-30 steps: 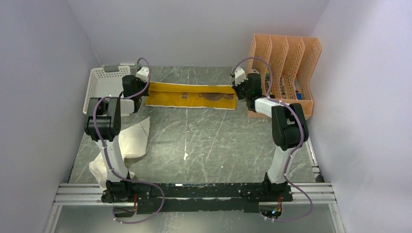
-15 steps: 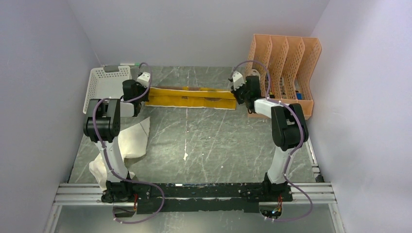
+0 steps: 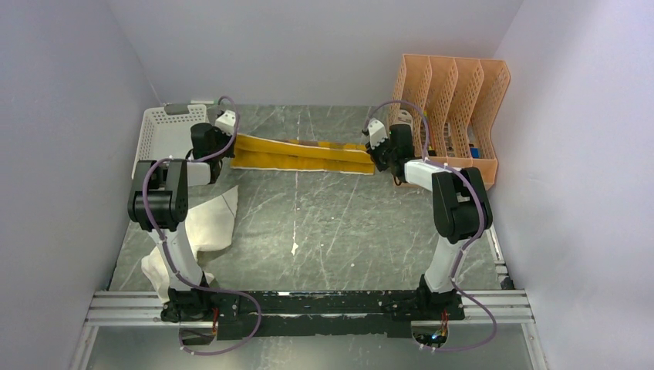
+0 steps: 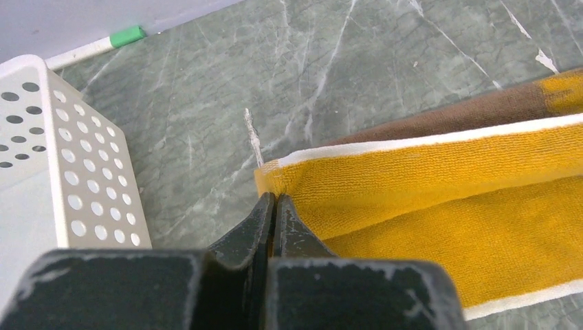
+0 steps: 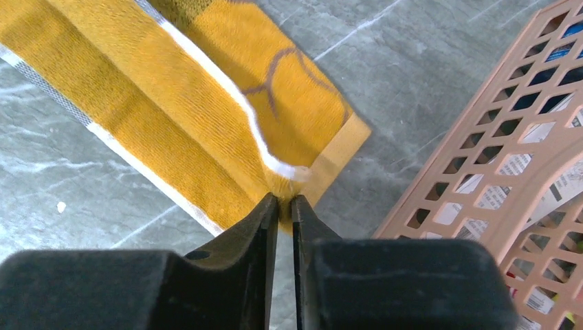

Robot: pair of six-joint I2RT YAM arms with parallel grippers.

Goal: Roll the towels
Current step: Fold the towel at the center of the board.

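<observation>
Left fingers (image 4: 256, 230) and right fingers (image 5: 256, 230) each clench an end corner of the yellow towel (image 3: 297, 154), a folded strip across the far bench (image 3: 324, 223). Best moved level and together, so the fold lands straight.

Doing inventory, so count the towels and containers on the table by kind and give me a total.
Towels: 2 (yellow towel, white towel)
Basket: 1
Rack: 1
Total: 4
</observation>
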